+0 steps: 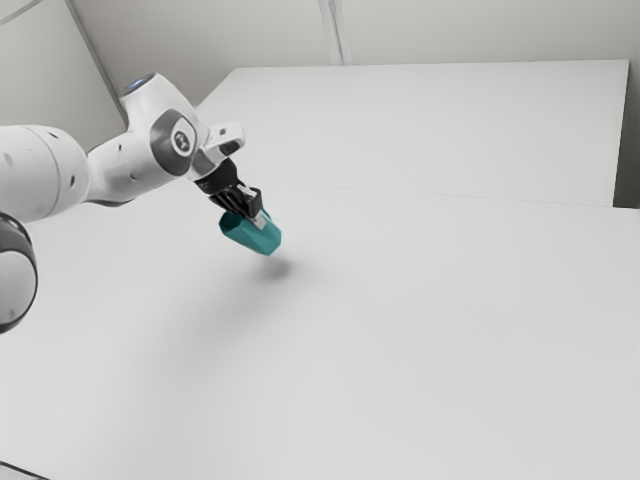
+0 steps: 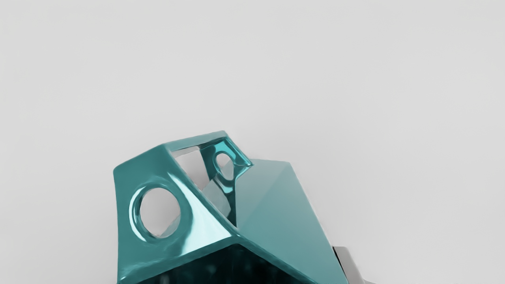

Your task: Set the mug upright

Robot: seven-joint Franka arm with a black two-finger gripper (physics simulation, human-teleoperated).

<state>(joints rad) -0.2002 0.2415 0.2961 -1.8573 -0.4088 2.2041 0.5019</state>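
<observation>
Gripping tilted teal mug in my gripper, aloft over table, toward exterior view's left. Shadow below, apart from mug. Wrist view: holed handle juts up, finger at mug's side.

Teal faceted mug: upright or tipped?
Tipped. In the exterior view, the mug slants in the black two-finger gripper, its dark mouth at the end toward that view's left.
</observation>
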